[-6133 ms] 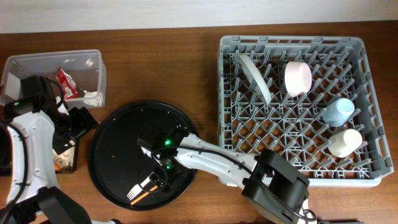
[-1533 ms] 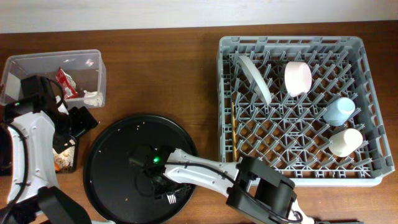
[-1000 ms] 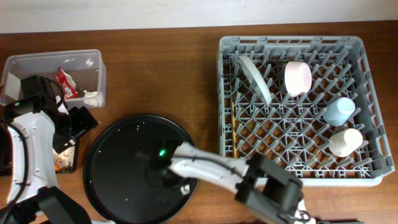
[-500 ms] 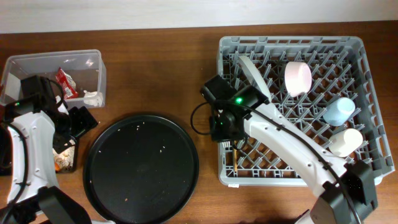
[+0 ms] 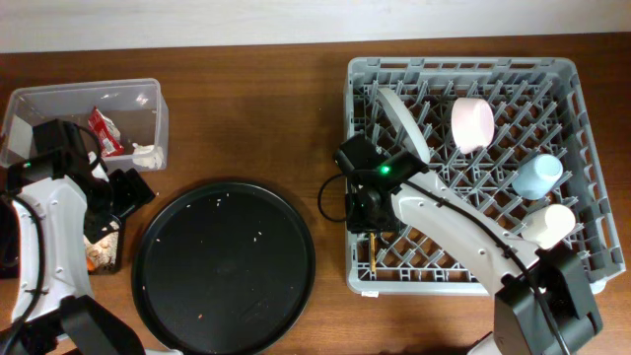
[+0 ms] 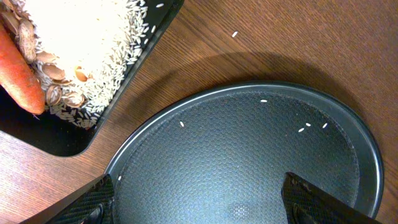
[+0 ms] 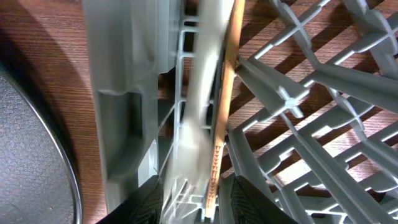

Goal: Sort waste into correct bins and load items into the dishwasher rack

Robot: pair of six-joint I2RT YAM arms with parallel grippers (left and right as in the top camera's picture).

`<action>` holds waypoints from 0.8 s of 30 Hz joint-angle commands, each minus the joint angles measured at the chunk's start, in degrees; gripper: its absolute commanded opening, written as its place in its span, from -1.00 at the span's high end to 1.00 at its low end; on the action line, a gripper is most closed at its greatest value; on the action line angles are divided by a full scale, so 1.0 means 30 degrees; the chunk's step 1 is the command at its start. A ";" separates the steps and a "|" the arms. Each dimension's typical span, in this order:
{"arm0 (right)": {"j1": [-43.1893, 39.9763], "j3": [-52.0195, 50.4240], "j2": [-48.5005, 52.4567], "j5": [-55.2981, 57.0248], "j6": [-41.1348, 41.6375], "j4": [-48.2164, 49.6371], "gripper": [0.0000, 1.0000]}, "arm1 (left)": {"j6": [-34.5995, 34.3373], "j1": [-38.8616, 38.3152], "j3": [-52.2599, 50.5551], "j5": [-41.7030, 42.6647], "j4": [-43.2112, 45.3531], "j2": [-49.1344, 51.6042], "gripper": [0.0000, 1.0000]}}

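My right gripper (image 5: 367,212) hangs over the left edge of the grey dishwasher rack (image 5: 463,67). In the right wrist view it (image 7: 193,190) is opening over the white fork (image 7: 198,106) and the wooden chopstick (image 7: 227,81), both lying along the rack wall (image 7: 124,93). The chopstick's end (image 5: 375,251) shows below the gripper. The rack holds the pale plate (image 5: 402,123), the bowl (image 5: 473,123), the light-blue cup (image 5: 537,176) and the white cup (image 5: 547,225). My left gripper (image 5: 123,192) is open and empty (image 6: 199,205) over the round tray's rim.
The large round black tray (image 5: 225,266) holds only stray rice grains. The clear tub (image 5: 59,99) holds the red wrapper (image 5: 104,131) and the tissue (image 5: 148,153). The shallow black tray (image 6: 134,65) holds rice (image 6: 81,43), beige chunks and a carrot (image 6: 18,74).
My right arm lifted the fork and chopstick off the round tray and carried them right to the rack's left edge. The left arm has not moved.
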 commanded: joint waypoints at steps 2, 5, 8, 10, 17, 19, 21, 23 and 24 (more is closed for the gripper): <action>-0.0022 -0.0117 0.0073 0.0525 -0.0495 0.0248 0.09 | 0.0219 0.0007 -0.0160 -0.0138 -0.0029 -0.0022 -0.71; -0.0022 0.0561 -0.0138 0.0510 -0.0495 -0.0095 0.07 | 0.0219 0.0015 -0.0153 -0.0138 -0.0029 -0.0022 -0.71; -0.0240 0.2841 -0.0685 0.0554 -0.0874 -0.1188 0.04 | 0.0219 0.0015 -0.0153 -0.0138 -0.0029 -0.0022 -0.71; -0.1115 0.4940 -0.1144 0.0525 -0.0874 -0.2339 0.01 | 0.0219 0.0007 -0.0160 -0.0124 -0.0029 -0.0022 -0.71; -0.6870 0.8080 -0.1858 -0.2550 -0.5282 -0.4634 -0.27 | 0.1450 -0.2208 -0.0153 0.0160 0.0036 -0.0029 -0.71; -0.8655 0.8080 -0.1858 -0.4051 -0.8502 -0.5122 -0.48 | 0.3271 -0.4299 -0.0022 0.0554 0.0051 -0.0029 -0.86; -0.9668 0.8080 -0.1858 -0.4794 -1.0994 -0.5362 -0.75 | 0.4612 -0.6404 0.0648 0.0495 -0.0131 -0.0029 -0.98; -1.0426 0.8087 -0.1858 -0.4583 -1.1358 -0.5457 -0.98 | 0.4830 -0.7402 0.1902 0.0510 -0.0954 -0.0029 -0.98; -1.0688 0.8087 -0.1858 -0.4583 -1.1358 -0.5734 -0.97 | 0.4830 -0.7453 0.2521 0.0510 -0.1566 -0.0029 -0.98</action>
